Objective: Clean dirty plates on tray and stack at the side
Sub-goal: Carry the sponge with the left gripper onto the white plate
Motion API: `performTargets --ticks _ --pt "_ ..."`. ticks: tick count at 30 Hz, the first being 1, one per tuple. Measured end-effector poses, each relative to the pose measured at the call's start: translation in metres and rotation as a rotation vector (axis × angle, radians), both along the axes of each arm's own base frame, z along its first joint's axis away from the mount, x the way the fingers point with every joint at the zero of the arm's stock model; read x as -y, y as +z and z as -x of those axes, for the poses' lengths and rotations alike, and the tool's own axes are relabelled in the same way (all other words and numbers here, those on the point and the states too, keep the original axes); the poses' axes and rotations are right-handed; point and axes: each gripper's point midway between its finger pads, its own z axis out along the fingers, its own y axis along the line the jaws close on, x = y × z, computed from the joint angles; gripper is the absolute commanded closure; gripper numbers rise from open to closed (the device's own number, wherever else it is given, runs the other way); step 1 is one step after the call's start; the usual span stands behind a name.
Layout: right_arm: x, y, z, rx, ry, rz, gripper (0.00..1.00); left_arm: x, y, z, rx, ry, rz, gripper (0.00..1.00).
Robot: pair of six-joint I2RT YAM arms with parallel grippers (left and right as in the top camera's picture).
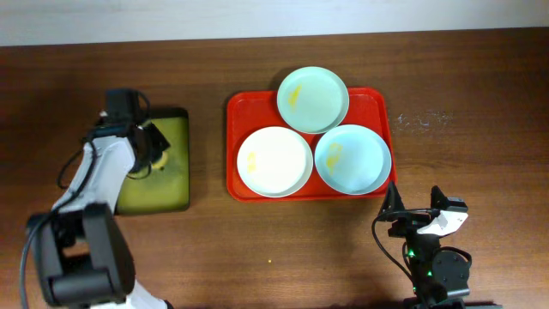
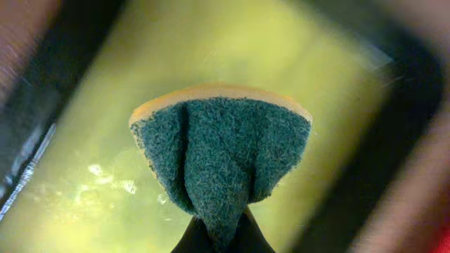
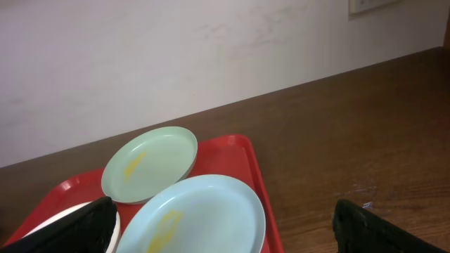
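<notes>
from overhead, the large red rectangular plastic tray [image 1: 233, 112] sits mid-table on the brown wooden table [image 1: 480, 77], and all three plates lie on it: a pale green round plate [image 1: 313, 99] at the far side, overhanging the far rim, with a white round plate [image 1: 274, 161] and a pale blue round plate [image 1: 352, 160] side by side nearer the robot. each carries a yellow smear, so none looks cleaned, and nothing is stacked at the side yet. the left gripper [image 1: 151, 144] hangs over the small black-rimmed tray with a yellow-green inside [image 1: 171, 193], well apart from the red tray, probably because that is where the cleaning tool is kept. in the left wrist view, its fingers are pinched together on the lower edge of a green scouring sponge with a yellow backing [image 2: 221, 158], which is folded by the squeeze with its rough face towards the camera. the blur makes it hard to say whether the sponge is touching the small tray's floor. in the right wrist view, the right gripper [image 3: 225, 235] has its fingers spread wide and holds nothing. it waits just beside the red tray's near corner and faces the pale blue plate, which looks well placed for steadying or lifting a plate. the green plate appears tilted, with its far edge resting on the tray's rim.
</notes>
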Motion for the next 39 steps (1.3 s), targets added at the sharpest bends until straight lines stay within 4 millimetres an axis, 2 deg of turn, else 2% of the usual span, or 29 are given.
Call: performTargets --ticks 2,5,6,7,8,10,11,12,14,15,21,25,29,32,34,36,37,38,39 --pt "0.0 0.0 0.0 0.0 0.0 0.0 0.02 0.0 -0.01 0.009 -0.054 -0.04 -0.016 1.0" --pt "0.0 0.0 0.0 0.0 0.0 0.0 0.01 0.0 0.008 0.015 -0.046 -0.066 -0.03 1.0" --pt "0.0 0.0 0.0 0.0 0.0 0.0 0.01 0.001 0.028 0.012 0.004 -0.075 -0.032 1.0" --pt "0.0 0.0 0.0 0.0 0.0 0.0 0.01 0.005 0.058 0.008 0.088 -0.089 -0.032 1.0" --pt "0.0 0.0 0.0 0.0 0.0 0.0 0.01 0.012 0.081 0.005 0.153 -0.106 -0.022 1.0" --pt "0.0 0.0 0.0 0.0 0.0 0.0 0.01 0.035 0.123 0.005 0.265 -0.171 0.016 1.0" --pt "0.0 0.0 0.0 0.0 0.0 0.0 0.01 0.054 0.141 0.007 0.312 -0.223 0.053 1.0" --pt "0.0 0.0 0.0 0.0 0.0 0.0 0.01 0.067 0.144 0.009 0.315 -0.257 0.081 1.0" --pt "0.0 0.0 0.0 0.0 0.0 0.0 0.01 0.097 0.137 0.017 0.28 -0.334 0.14 1.0" --pt "0.0 0.0 0.0 0.0 0.0 0.0 0.01 0.128 0.127 0.022 0.245 -0.414 0.182 1.0" --pt "0.0 0.0 0.0 0.0 0.0 0.0 0.01 0.242 0.066 0.052 0.084 -0.689 0.266 1.0" --pt "0.0 0.0 0.0 0.0 0.0 0.0 0.01 0.291 0.031 0.055 0.059 -0.755 0.284 1.0" --pt "0.0 0.0 0.0 0.0 0.0 0.0 0.01 0.311 -0.009 0.054 0.023 -0.752 0.244 1.0" --pt "0.0 0.0 0.0 0.0 0.0 0.0 0.01 0.307 -0.027 0.044 0.031 -0.72 0.186 1.0" --pt "0.0 0.0 0.0 0.0 0.0 0.0 0.01 0.299 -0.029 0.031 0.07 -0.689 0.122 0.99" --pt "0.0 0.0 0.0 0.0 0.0 0.0 0.01 0.296 -0.024 0.018 0.122 -0.667 0.078 0.71" --pt "0.0 0.0 0.0 0.0 0.0 0.0 0.01 0.294 -0.023 0.014 0.141 -0.653 0.064 0.64" --pt "0.0 0.0 0.0 0.0 0.0 0.0 0.01 0.293 -0.022 0.011 0.151 -0.651 0.05 0.51" --pt "0.0 0.0 0.0 0.0 0.0 0.0 0.01 0.292 -0.021 0.01 0.157 -0.646 0.044 0.43"
